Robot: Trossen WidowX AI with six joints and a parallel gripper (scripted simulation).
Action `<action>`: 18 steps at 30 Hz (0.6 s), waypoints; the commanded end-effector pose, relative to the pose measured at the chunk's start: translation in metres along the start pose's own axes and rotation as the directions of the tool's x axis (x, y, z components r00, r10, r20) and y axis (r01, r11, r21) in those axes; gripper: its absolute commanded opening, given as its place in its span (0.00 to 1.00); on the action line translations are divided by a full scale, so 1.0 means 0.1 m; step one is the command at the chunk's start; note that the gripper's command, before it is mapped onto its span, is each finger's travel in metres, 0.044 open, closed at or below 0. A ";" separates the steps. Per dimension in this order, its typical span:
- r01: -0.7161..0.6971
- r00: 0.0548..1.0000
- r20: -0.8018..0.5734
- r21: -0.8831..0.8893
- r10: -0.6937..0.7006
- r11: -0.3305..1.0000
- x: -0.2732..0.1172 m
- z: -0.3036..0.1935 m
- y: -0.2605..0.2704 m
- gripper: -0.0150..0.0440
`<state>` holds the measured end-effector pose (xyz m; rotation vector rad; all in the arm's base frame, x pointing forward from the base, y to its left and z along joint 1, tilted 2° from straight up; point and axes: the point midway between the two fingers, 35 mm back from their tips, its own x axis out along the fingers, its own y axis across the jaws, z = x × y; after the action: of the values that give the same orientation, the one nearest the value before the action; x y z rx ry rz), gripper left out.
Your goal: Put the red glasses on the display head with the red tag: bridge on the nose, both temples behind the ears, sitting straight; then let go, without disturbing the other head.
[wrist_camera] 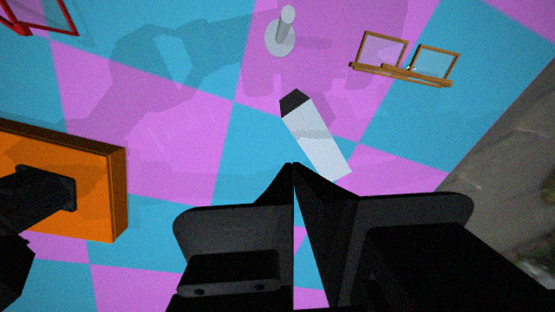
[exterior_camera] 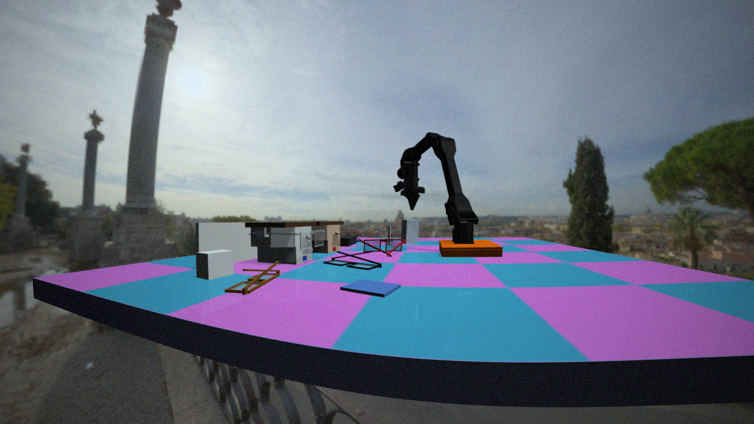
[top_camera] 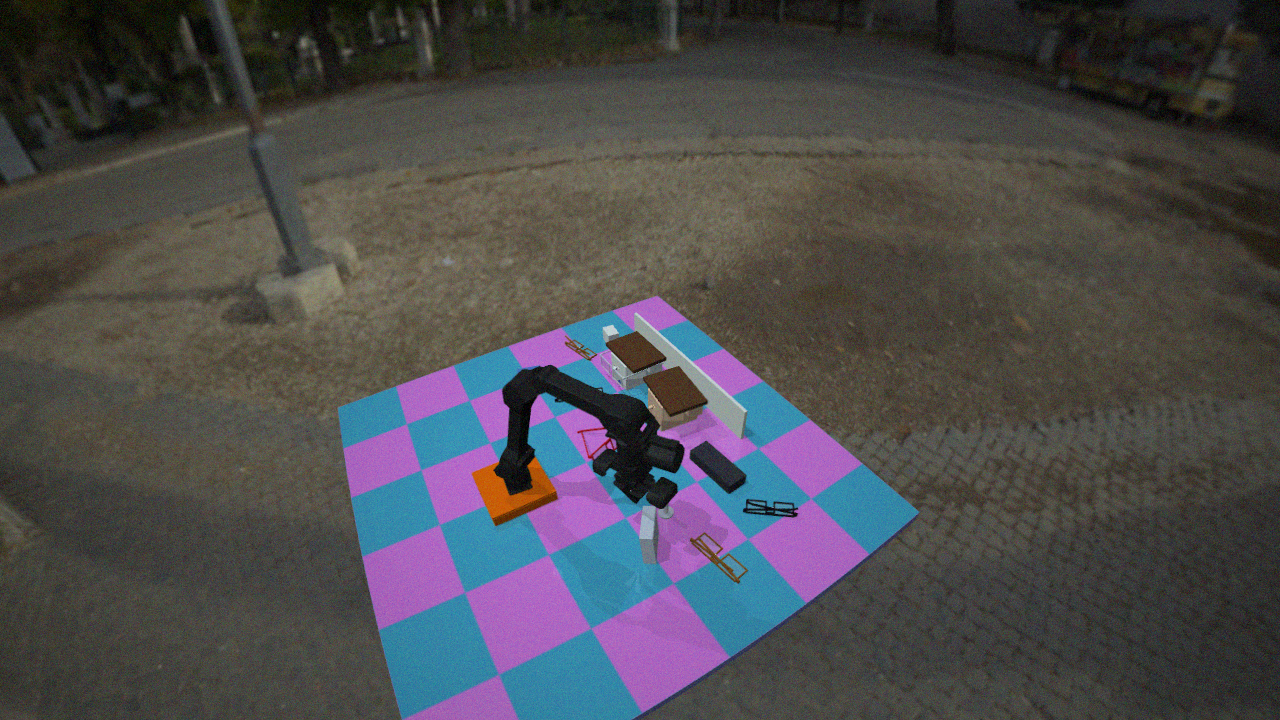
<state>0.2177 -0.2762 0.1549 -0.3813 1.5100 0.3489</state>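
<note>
The red glasses (top_camera: 585, 445) (exterior_camera: 390, 255) (wrist_camera: 22, 29) rest on the checkered table, beside the arm, with temples unfolded. The display head with the red tag is the beige head (top_camera: 671, 415) (exterior_camera: 333, 237) with a brown top; its red tag (exterior_camera: 334, 248) is low on the front. The other head (top_camera: 631, 374) (exterior_camera: 281, 255) is pale grey with a blue tag (exterior_camera: 304, 258). My gripper (exterior_camera: 412, 208) (wrist_camera: 291, 168) is shut and empty, pointing down high above the table near an upright grey block, away from the red glasses and both heads. Its fingertips are hidden in the top view.
The grey block (top_camera: 648, 537) (exterior_camera: 410, 231) (wrist_camera: 318, 136) stands close under my gripper. A small post (wrist_camera: 284, 28) is beside it. Brown glasses (wrist_camera: 401, 72), black glasses (top_camera: 771, 509) and a dark block (top_camera: 717, 466) lie beyond. A white wall (top_camera: 721, 398) stands behind the heads.
</note>
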 end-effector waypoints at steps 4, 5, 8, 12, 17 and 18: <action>-0.002 1.000 0.000 -0.001 0.002 1.000 0.01 0.00 -0.01 0.48; -0.002 1.000 0.000 -0.001 0.002 1.000 0.01 0.00 -0.01 0.52; -0.002 1.000 0.000 -0.001 0.002 1.000 0.01 0.00 -0.01 0.59; -0.002 1.000 0.000 -0.001 0.002 1.000 0.01 0.00 -0.01 0.59; -0.002 1.000 0.000 -0.001 0.002 1.000 0.01 0.00 -0.01 0.59; -0.002 1.000 0.000 -0.001 0.002 1.000 0.01 0.00 -0.01 0.59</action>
<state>0.2179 -0.2765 0.1533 -0.3781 1.5119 0.3522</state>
